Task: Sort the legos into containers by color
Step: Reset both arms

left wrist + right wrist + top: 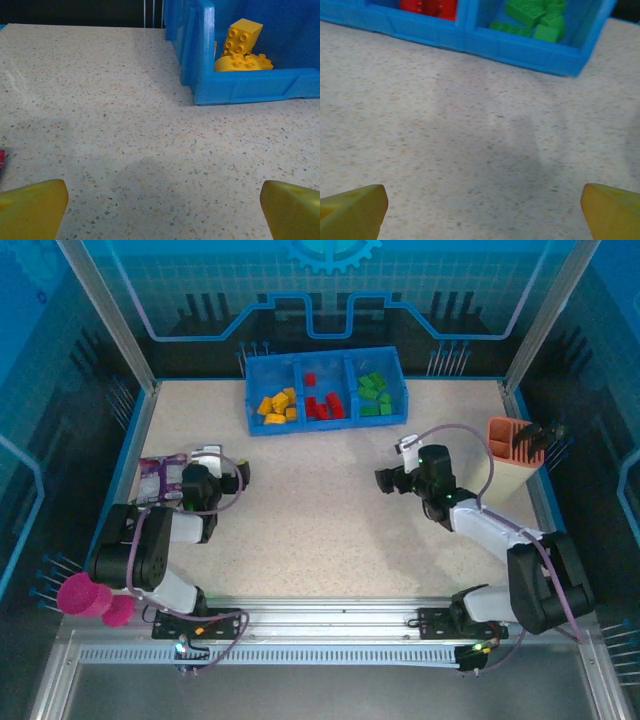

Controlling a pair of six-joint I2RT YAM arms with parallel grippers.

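Legos (pixel 322 405) sorted by color in blue tray (pixel 249 400); left pincer (pixel 162 212), right pincer (pixel 482 212) both spread, empty, over tabletop (pixel 300 530).

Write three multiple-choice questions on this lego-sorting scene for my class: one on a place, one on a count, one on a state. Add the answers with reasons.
1. Where do the green legos lie?
A. left compartment
B. middle compartment
C. right compartment

2. How many compartments has the blue tray?
A. two
B. three
C. four

3. How are the left gripper and the right gripper?
A. both open and empty
B. both shut on bricks
C. one carries a brick

Answers:
1 C, the green bricks sit at the tray's right end.
2 B, two dividers split it in three.
3 A, both stand spread with nothing between.
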